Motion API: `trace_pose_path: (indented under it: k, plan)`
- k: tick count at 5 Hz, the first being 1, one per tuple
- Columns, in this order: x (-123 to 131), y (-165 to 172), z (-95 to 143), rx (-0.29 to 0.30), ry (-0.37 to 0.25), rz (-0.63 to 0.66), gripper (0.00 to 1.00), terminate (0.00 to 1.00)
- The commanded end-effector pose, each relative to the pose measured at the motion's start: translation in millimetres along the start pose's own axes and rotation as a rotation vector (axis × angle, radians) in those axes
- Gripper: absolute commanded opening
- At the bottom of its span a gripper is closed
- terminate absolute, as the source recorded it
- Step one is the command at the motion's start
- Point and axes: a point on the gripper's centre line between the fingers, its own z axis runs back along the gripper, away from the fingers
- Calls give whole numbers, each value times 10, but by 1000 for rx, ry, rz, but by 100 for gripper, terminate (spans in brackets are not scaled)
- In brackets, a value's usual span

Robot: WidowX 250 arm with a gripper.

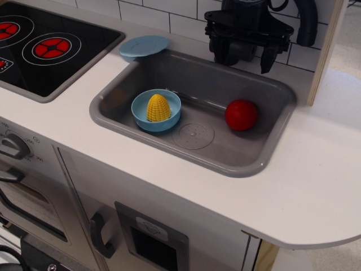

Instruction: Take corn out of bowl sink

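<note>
The yellow corn (158, 107) stands upright inside the light blue bowl (156, 111). The bowl sits on the floor of the grey sink (194, 110), at its left side. My black gripper (243, 55) hangs high above the sink's back rim, to the right of the bowl and well apart from it. Its fingers (267, 58) point down with a gap between them, and it holds nothing.
A red ball (241, 114) lies in the sink at the right. A flat light blue plate (144, 47) rests on the sink's back left corner. A black stovetop (45, 48) with red burners is at the left. A wooden post (326, 51) stands at the right.
</note>
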Motion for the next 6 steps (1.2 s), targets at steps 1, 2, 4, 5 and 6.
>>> trace_pose_path:
  k: [1,2,4,5,6]
  plan:
    - [0,0,0,0,0,0,100,0]
    - [-144,239,88,1,15,-24,100,0]
    - [-305,802,47,16,69,128,100,0]
    - [-322,1011,-57,41,98,225,100,0]
    - [-384,1208,-172,63,125,302,100,0]
